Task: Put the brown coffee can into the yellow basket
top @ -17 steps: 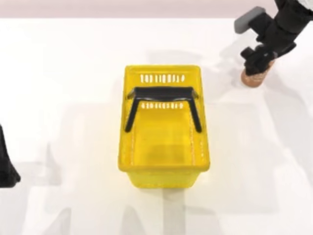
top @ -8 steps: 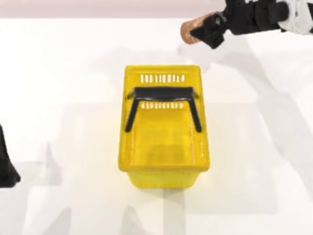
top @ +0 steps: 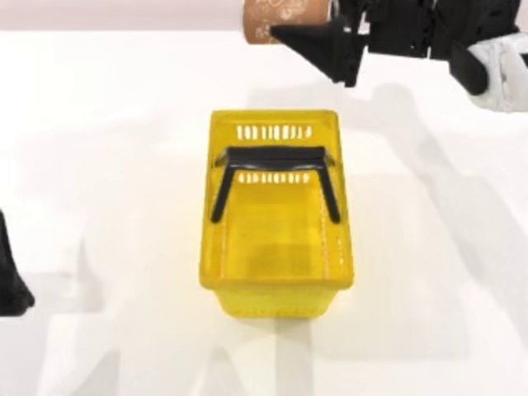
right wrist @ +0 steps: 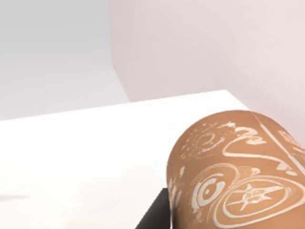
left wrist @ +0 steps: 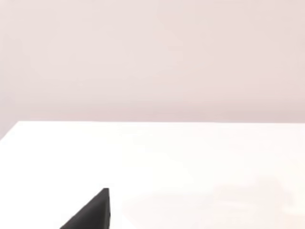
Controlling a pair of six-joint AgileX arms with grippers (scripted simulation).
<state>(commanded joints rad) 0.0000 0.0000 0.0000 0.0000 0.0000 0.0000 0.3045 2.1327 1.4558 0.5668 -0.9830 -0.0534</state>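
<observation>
The yellow basket (top: pixel 276 239) stands in the middle of the table, its black handle (top: pixel 275 157) folded across the far half. High above the table's far edge, my right gripper (top: pixel 318 29) is shut on the brown coffee can (top: pixel 285 18), which lies sideways, beyond the basket's far end. The right wrist view is filled by the can's orange-brown side with pale swirls (right wrist: pixel 238 176), against one dark finger (right wrist: pixel 155 217). My left arm (top: pixel 10 272) is parked at the left edge; only one dark fingertip (left wrist: pixel 93 212) shows in the left wrist view.
White tabletop surrounds the basket on all sides. A pale wall runs behind the table's far edge. The right arm's black and white links (top: pixel 462 37) reach in from the top right corner.
The right gripper lifted the can off the table at the far right and carried it up and leftward, turning it sideways. The left arm and basket stayed still.
</observation>
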